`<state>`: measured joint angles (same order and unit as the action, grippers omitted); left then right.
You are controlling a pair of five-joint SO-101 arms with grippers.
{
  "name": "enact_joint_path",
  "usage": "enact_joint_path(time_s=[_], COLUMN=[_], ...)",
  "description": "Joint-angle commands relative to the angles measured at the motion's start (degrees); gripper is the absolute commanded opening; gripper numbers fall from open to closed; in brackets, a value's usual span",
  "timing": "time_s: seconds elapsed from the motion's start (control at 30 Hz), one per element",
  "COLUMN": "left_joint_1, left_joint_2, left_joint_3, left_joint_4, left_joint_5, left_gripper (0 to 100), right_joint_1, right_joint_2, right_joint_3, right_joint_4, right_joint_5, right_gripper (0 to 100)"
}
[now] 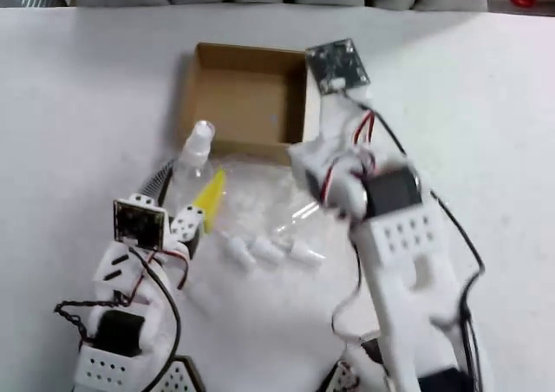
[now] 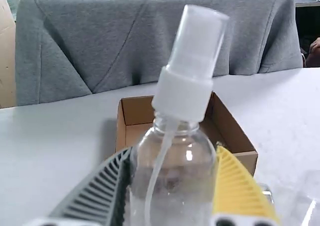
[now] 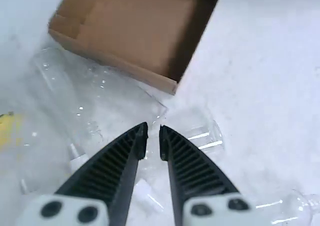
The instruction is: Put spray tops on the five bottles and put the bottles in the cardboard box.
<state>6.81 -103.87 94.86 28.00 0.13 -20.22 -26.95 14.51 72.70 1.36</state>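
1. Our left end effector (image 2: 172, 158) is clamped on the body of a clear bottle (image 2: 170, 186), with the grey finger (image 2: 107, 191) on one side and the yellow finger (image 2: 237, 186) on the other. The bottle stands upright in the grip.
2. A white spray top (image 2: 189, 68) sits on that bottle's neck, and its thin tube hangs down inside.
3. Just beyond the held bottle lies the open cardboard box (image 2: 134, 117). In the high view the bottle stands at the box's near left corner.
4. Our right end effector (image 3: 152, 135) is almost closed, with only a thin gap between its dark fingers. We see nothing in that gap.
5. It hovers over loose bottles (image 3: 202, 133) lying on their sides on the white tabletop (image 1: 486, 80), just near of the box's near right corner.
6. Three loose spray tops (image 1: 267, 251) lie in a row on the tabletop, nearer than the bottles and between the two arms.
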Motion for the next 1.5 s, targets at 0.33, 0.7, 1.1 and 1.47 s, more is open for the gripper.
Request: enact_joint_path(time_s=[0.33, 0.7, 1.1, 1.47], left_joint_1=[-1.36, -1.45, -1.45, -1.45], left_joint_2=[-1.01, -1.01, -0.84, -0.84], left_joint_3=[-0.79, -0.62, 2.20, 2.20], left_joint_4=[-2.20, -2.20, -5.89, -5.89], left_joint_5=[-0.18, -0.26, -0.70, -0.70], left_gripper=[3, 3, 3, 3], right_joint_1=[4.00, 5.85, 4.62, 4.97], right_joint_2=[25.10, 47.87, 62.81, 71.08], right_joint_3=[-19.52, -39.47, -53.71, -60.13], right_joint_4=[-0.04, 0.40, 0.04, 0.40], right_joint_5=[0.70, 0.09, 0.00, 0.35], right_gripper=[1.5, 14.9, 13.8, 13.3])
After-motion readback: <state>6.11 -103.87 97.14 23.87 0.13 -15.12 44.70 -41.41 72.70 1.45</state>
